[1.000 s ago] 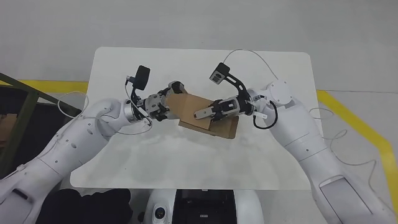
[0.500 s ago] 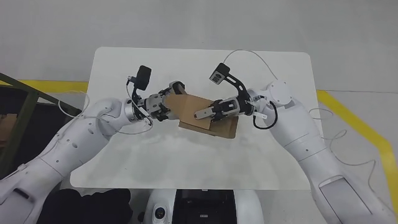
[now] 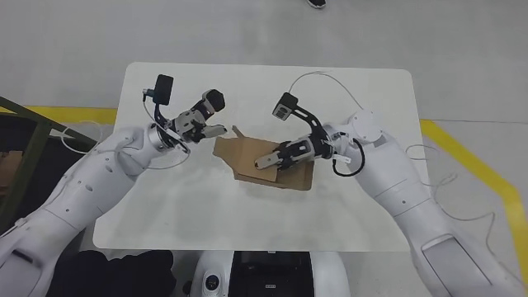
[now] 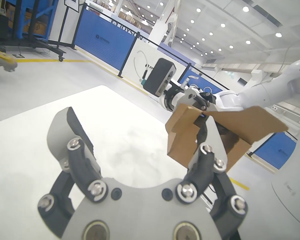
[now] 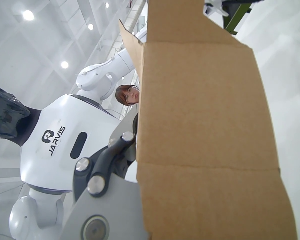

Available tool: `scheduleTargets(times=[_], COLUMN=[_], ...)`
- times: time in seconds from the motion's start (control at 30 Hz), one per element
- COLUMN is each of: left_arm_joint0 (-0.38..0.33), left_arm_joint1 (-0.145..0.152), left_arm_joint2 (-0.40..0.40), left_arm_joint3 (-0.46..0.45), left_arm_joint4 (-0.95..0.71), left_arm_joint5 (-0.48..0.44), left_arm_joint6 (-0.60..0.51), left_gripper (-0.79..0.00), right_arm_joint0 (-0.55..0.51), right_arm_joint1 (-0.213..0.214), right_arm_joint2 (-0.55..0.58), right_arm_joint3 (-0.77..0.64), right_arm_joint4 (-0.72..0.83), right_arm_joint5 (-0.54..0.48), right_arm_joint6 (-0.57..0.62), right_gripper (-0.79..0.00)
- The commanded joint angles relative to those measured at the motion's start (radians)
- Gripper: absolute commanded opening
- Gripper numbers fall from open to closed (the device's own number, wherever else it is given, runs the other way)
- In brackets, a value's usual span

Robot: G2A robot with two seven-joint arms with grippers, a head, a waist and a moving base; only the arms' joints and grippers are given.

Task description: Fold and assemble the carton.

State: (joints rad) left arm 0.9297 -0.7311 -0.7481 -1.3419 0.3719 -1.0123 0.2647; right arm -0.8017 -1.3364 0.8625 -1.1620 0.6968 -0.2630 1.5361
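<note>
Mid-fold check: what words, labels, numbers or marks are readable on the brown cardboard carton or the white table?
On the brown cardboard carton: none. The faces seen from the top view and both wrist views are plain, with only creases and cut edges.
On the white table: none.
On carton faces turned away from the cameras: cannot tell.

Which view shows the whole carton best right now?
The top view: the carton shows in full outline, flaps included. The left wrist view shows it from one end; the right wrist view shows one panel close up.
</note>
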Motion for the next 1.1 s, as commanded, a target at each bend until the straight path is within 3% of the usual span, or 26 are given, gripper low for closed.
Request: scheduleTargets(times=[0.0, 0.3, 0.53, 0.77, 1.07], left_arm_joint0=[-0.010, -0.053, -0.080, -0.075, -0.015], left_arm_joint1=[-0.006, -0.047, -0.072, -0.071, -0.052], left_arm_joint2=[0.003, 0.041, 0.085, 0.072, 0.033], left_arm_joint3=[0.020, 0.101, 0.106, 0.088, 0.028], left_arm_joint4=[-0.017, -0.080, -0.166, -0.212, -0.267], left_arm_joint5=[0.000, 0.000, 0.000, 0.000, 0.000], left_arm_joint6=[-0.017, -0.109, -0.243, -0.303, -0.348], left_gripper=[0.000, 0.000, 0.000, 0.000, 0.000], right_arm_joint0=[0.000, 0.020, 0.034, 0.033, 0.031], right_arm_joint1=[-0.001, -0.003, 0.003, 0.007, 0.007], right_arm_joint2=[-0.014, -0.068, -0.070, -0.046, -0.026], right_arm_joint3=[-0.004, -0.015, -0.001, 0.026, 0.038], right_arm_joint4=[-0.004, 0.008, 0.018, 0.037, 0.039], right_arm_joint5=[0.003, -0.001, -0.018, -0.028, -0.041], right_arm_joint6=[0.000, 0.000, 0.000, -0.007, -0.020], right_gripper=[-0.785, -0.785, -0.785, -0.785, -0.785])
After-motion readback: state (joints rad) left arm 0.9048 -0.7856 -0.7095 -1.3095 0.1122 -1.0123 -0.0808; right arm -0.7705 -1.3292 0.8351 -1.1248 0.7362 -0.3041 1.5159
